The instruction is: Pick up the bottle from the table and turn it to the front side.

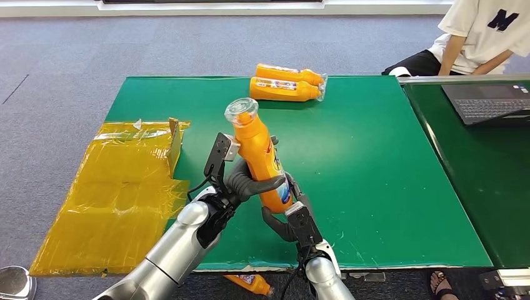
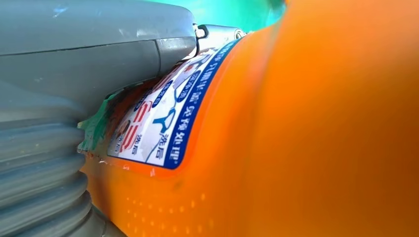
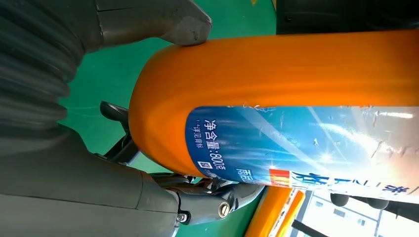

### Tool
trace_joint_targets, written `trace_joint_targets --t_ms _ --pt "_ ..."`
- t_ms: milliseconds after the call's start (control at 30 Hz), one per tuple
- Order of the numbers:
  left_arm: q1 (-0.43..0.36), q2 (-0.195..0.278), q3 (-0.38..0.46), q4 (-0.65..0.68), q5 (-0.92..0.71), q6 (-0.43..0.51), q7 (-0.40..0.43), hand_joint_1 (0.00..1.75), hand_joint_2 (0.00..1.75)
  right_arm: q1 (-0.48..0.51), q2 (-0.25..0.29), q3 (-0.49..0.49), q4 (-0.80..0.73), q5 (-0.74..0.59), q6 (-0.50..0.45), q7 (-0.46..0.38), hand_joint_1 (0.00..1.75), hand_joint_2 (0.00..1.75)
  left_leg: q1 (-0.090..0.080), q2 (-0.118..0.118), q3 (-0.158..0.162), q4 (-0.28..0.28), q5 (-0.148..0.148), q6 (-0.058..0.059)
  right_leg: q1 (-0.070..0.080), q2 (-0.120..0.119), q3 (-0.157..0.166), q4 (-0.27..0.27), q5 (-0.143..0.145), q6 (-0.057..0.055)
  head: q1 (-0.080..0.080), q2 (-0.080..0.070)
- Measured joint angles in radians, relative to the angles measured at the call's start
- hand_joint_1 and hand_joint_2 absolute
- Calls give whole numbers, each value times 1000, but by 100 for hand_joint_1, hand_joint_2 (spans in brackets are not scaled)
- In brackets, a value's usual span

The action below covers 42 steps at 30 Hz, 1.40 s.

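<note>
At frame centre, the left hand (image 1: 247,182) and right hand (image 1: 294,215) wrap their fingers around a glossy orange plastic detergent bottle (image 1: 259,156), clear-capped, above the green bench (image 1: 375,162).

High head view over table (image 1: 375,156), both wrist views close against bottle (image 1: 259,156)

Orange bottle (image 1: 259,159), blue label; green table (image 1: 375,162).

obstacles: two bottles (image 1: 287,83) far edge | laptop (image 1: 490,102) right | centre table (image 1: 375,162) open
</note>
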Motion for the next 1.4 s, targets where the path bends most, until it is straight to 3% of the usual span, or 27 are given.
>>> trace_joint_targets --t_ms 433,567,1400 --pt "-46 -13 -44 46 12 8 -3 0 175 -8 1 -14 14 -7 -12 -11 175 175 0 0 0 0 0 0 0 0 0 0 0 0 0 0" --pt "-48 -14 -45 50 12 8 -4 175 175 -8 1 -14 16 -8 -12 -11 175 175 0 0 0 0 0 0 0 0 0 0 0 0 0 0" --pt "-38 -6 -50 -16 -83 50 -65 175 175 -29 2 -15 16 -7 -18 -20 175 175 0 0 0 0 0 0 0 0 0 0 0 0 0 0"
